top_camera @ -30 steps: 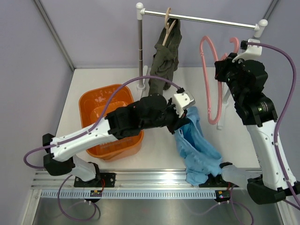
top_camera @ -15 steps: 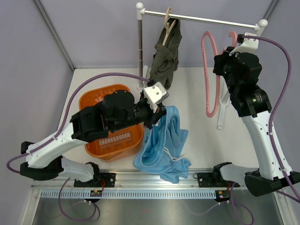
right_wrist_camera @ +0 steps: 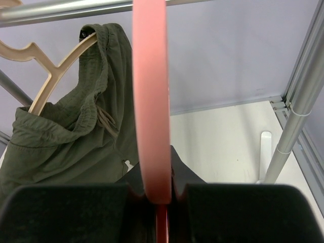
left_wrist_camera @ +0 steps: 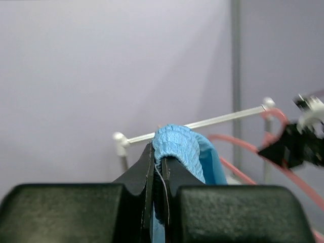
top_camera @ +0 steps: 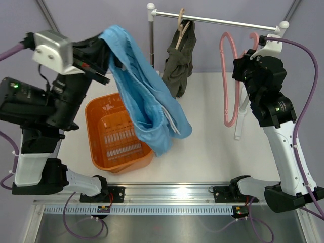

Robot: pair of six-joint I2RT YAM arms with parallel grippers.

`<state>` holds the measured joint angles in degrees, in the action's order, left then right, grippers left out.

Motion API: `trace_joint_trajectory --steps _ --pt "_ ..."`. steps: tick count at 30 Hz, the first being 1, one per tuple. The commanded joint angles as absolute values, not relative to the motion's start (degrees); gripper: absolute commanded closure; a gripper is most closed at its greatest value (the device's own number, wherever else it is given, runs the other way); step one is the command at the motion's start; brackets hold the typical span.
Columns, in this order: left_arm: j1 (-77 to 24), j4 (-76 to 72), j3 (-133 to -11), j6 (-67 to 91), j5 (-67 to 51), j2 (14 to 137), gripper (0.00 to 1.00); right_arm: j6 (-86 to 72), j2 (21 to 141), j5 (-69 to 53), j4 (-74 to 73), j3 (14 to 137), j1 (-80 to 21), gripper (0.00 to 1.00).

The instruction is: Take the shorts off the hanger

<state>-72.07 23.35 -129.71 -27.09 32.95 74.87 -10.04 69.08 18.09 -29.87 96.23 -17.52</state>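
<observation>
Moved: we have swung the left arm up and to the left, off the desk (top_camera: 217, 152), and the light blue shorts (top_camera: 147, 101) have gone up with it; the right arm has hardly shifted.
Left gripper (left_wrist_camera: 157, 161): we see it high at the left edge of the top view, its jaws pressed together on the bunched waistband of the light blue shorts.
Light blue shorts: off any hanger, they hang from those jaws as a long limp drape. In the top view the lower end lies over the right rim of the orange basket (top_camera: 91, 136). We cannot tell whether the cloth touches the basket.
Orange basket: it stands on the desk at front left, below the raised arm.
Rail (top_camera: 217, 20): a metal bar runs across the back of the desk on upright posts.
Dark olive shorts (top_camera: 179, 63): still on the beige hanger (right_wrist_camera: 48, 86), which hooks over the rail near its left end. They hang bunched and well apart from either gripper.
Pink hanger (right_wrist_camera: 150, 101): bare, held up near the right end of the rail. We cannot tell whether its hook rests on the bar.
Right gripper (right_wrist_camera: 158, 196): raised beside the right post, its jaws clamped on the pink hanger's bar, which rises straight up between them in the wrist view.
</observation>
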Motion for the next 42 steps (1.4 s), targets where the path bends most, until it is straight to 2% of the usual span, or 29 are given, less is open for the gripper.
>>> trace_joint_trajectory --steps 1,3,6,10,18,22,27,37,39,40,42 --pt "-71.9 -2.17 -127.18 -45.77 40.16 74.0 1.0 -9.32 68.12 18.19 -29.26 98.79 -17.75 1.0" --pt "-71.19 -7.53 -129.1 -51.58 40.52 74.96 1.0 -9.23 68.03 18.11 -29.53 98.96 -17.75 1.0" --pt "-70.14 -7.91 -131.22 -53.96 39.9 75.67 1.0 -8.7 67.85 18.37 -30.06 99.23 -17.84 1.0" --pt "-68.12 -7.03 -126.14 -50.9 40.96 73.48 1.0 -8.35 67.41 18.63 -30.32 99.14 -17.75 1.0" --pt "-59.43 -1.33 -89.88 -26.14 43.51 59.88 1.0 -8.79 66.09 17.85 -30.5 97.91 -17.75 1.0" --pt "-50.12 7.37 -78.52 -7.51 37.37 55.55 1.0 -8.88 66.18 16.79 -31.46 98.09 -17.84 1.0" --pt "-40.0 21.51 -78.13 7.72 30.59 59.14 1.0 -8.7 66.09 16.53 -31.64 98.17 -17.75 1.0" --pt "-27.0 29.0 -61.98 23.54 18.91 56.42 0.96 -7.03 69.95 13.28 -36.9 102.91 -17.84 1.0" --pt "-25.41 29.53 -58.02 24.52 13.73 55.81 0.88 -6.86 71.8 11.95 -38.23 105.37 -17.75 1.0" --pt "-24.36 29.53 -57.05 25.04 10.06 55.38 0.68 -6.77 72.76 11.87 -39.02 106.6 -17.75 1.0" --pt "-24.17 29.71 -55.64 24.26 7.66 53.89 0.51 -6.33 73.74 12.04 -39.55 107.75 -17.75 1.0"
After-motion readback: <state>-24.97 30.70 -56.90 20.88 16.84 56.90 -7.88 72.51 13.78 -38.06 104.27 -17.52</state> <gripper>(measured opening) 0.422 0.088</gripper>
